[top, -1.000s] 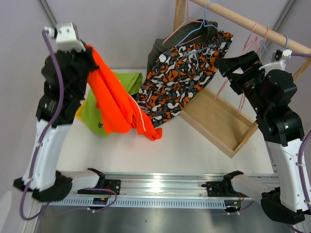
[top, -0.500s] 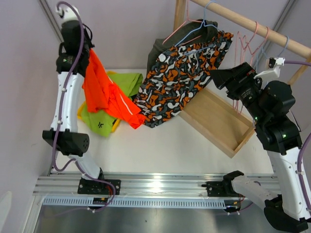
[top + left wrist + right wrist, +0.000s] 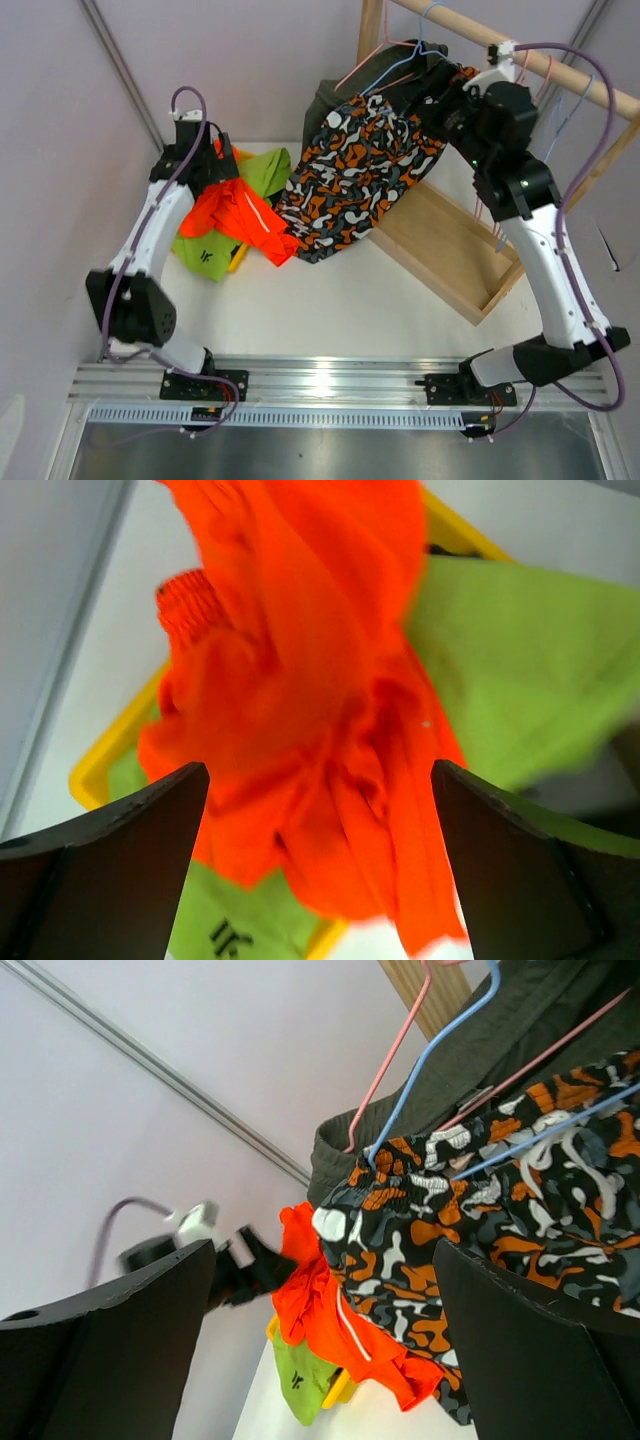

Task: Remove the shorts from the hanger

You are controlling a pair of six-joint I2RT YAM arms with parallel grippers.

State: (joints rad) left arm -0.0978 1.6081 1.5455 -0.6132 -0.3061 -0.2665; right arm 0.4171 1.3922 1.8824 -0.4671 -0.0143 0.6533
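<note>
The bright orange shorts point(image 3: 237, 213) point(image 3: 300, 710) lie bunched on the lime green shorts point(image 3: 203, 252) point(image 3: 520, 660) over a yellow bin point(image 3: 105, 765). My left gripper point(image 3: 220, 152) point(image 3: 318, 770) hovers just above them, open, its fingers wide apart and clear of the cloth. The camouflage shorts point(image 3: 362, 165) point(image 3: 500, 1210) hang on a blue hanger point(image 3: 440, 1055) from the wooden rail point(image 3: 520, 48). Dark olive shorts point(image 3: 335, 95) point(image 3: 470, 1060) hang behind them on a pink hanger point(image 3: 392, 1060). My right gripper point(image 3: 434, 104) point(image 3: 322, 1245) is open beside the camouflage waistband, holding nothing.
A shallow wooden tray point(image 3: 452, 248) leans under the rail at the right. Several bare hangers point(image 3: 520, 80) dangle from the rail's right part. A wooden post point(image 3: 370, 30) stands at the back, and a wall closes off the left side.
The left arm swung down from high up to the bin, and its jaws opened, letting the orange shorts fall on the pile. The right arm reached left to the camouflage shorts.
</note>
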